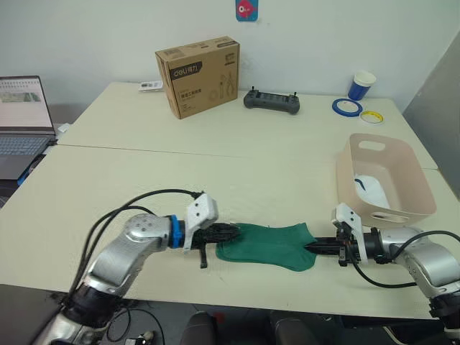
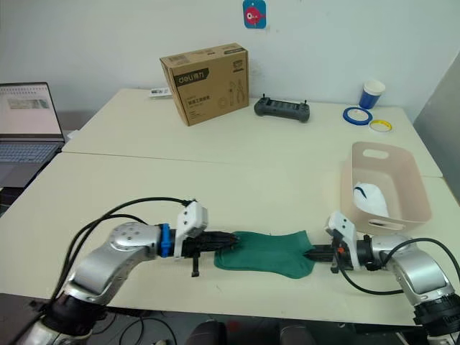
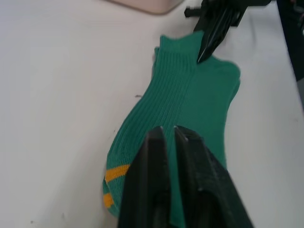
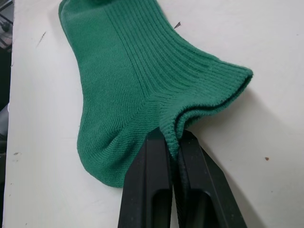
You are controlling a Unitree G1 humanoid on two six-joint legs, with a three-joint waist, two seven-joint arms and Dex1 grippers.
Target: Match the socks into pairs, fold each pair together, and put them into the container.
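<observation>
A green sock lies flat on the bench in the lower middle of the left eye view, between the two grippers. The left gripper is above the sock's left end; in the left wrist view its fingers are nearly closed over the fabric, and two orange stripes show at the sock's edge beside them, partly covered by the fingers. The right gripper is clamped on the sock's right end; in the right wrist view a fold of the ribbed cuff is pinched between the closed fingers, and the cloth inside the pinch is hidden. Whether one sock or two stacked socks lie there is hard to tell, though a second edge seems to show at the cuff. The tub stands on the bench at the right of the frame, just beyond the right gripper, and its near wall hides most of its floor. Something white lies inside it; what it is cannot be made out. In the upper part of the frame stand a cardboard box, a black controller, a blue cup and two tape rolls. A laptop at the left edge is cut off by the frame.
</observation>
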